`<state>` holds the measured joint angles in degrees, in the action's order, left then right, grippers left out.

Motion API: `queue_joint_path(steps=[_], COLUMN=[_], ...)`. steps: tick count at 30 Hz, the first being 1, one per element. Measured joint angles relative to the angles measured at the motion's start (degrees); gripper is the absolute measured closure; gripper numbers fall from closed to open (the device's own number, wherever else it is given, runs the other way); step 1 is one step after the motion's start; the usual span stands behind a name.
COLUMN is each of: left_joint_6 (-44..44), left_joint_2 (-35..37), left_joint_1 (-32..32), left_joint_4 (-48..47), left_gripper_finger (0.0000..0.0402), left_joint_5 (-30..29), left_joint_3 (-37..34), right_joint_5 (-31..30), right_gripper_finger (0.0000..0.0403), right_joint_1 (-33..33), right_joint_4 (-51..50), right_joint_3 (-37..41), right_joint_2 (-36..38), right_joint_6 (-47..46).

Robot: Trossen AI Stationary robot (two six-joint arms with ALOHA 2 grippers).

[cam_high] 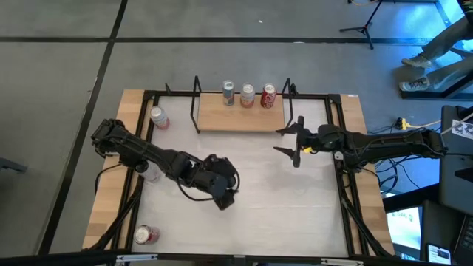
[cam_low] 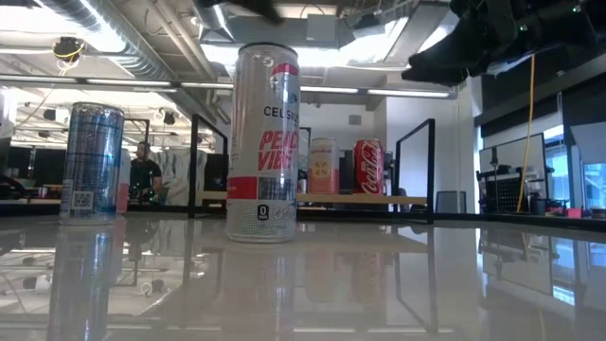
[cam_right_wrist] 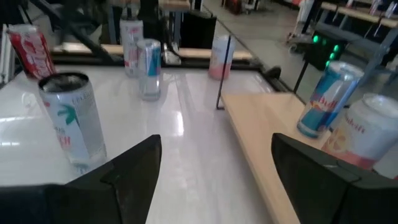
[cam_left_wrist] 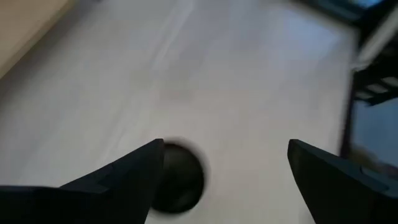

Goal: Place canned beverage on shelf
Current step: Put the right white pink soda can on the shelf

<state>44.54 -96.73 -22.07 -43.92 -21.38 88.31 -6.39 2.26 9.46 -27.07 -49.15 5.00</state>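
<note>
The shelf (cam_high: 240, 118), a small rectangular light-wood board with thin black rod uprights at both ends, sits at the upper centre of the high view, against the far edge of the table (cam_high: 281, 199). Three cans stand in a row along its back edge: a blue-and-silver can (cam_high: 228, 94), a pale peach can (cam_high: 247, 95) and a red cola can (cam_high: 268, 96), all upright, with bare board left of them. In the low view the same shelf (cam_low: 312, 198) shows in the middle distance, with the peach and red cans on it.

The table has a glossy white top that mirrors the ceiling lights, with pale wood strips down both sides and a black metal frame around it. Beyond it lies grey floor; the low view looks into an open workroom with exposed ducts and strip lights.

Off the shelf, a white-topped can (cam_high: 159, 118) with a pink lower part stands at the upper left of the table, a red can (cam_high: 145, 235) stands at the lower left, and a tall white slim can (cam_low: 264, 142) stands near the low camera.

The left gripper (cam_high: 225, 198) hangs over the centre of the table, jaws apart and empty. The right gripper (cam_high: 288, 140) is just right of the shelf's end, jaws apart, holding nothing.
</note>
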Motion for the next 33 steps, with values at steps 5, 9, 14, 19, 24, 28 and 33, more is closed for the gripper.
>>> queue_joint_path(steps=[5,9,14,19,24,28,33], left_joint_6=[4.64,3.31,3.10,2.33,1.39,1.35,1.35], left_joint_2=[0.00,0.00,-1.22,-1.56,-1.77,-2.44,-3.73], left_joint_1=[-0.75,-1.44,-1.15,-0.88,-0.87,-0.87,-0.55], left_joint_4=[-7.26,-6.96,-5.46,-4.22,-2.50,-2.92,-3.41], left_gripper_finger=[0.0072,0.0072,0.0072,0.0072,0.0072,0.0072,0.0072], left_joint_5=[-6.93,-8.93,-7.14,-7.17,-6.31,-6.37,-6.94], left_joint_3=[0.00,-0.06,-2.60,-3.42,-3.63,-3.63,-3.73], right_joint_5=[0.00,-0.01,0.00,0.00,0.00,0.00,0.02], right_gripper_finger=[0.0102,0.0102,0.0102,0.0102,0.0102,0.0102,0.0102], right_joint_1=[0.00,0.00,-0.02,-0.02,-0.02,-0.02,-0.02], right_joint_4=[1.16,1.14,0.72,-0.52,-0.64,-0.82,-1.80], right_joint_3=[-0.04,-0.04,-0.04,-0.04,-0.04,-0.04,-0.04], right_joint_2=[0.00,0.00,0.00,0.00,0.00,0.00,0.00], right_joint_6=[1.19,1.28,1.28,0.57,-0.13,-0.27,-0.67])
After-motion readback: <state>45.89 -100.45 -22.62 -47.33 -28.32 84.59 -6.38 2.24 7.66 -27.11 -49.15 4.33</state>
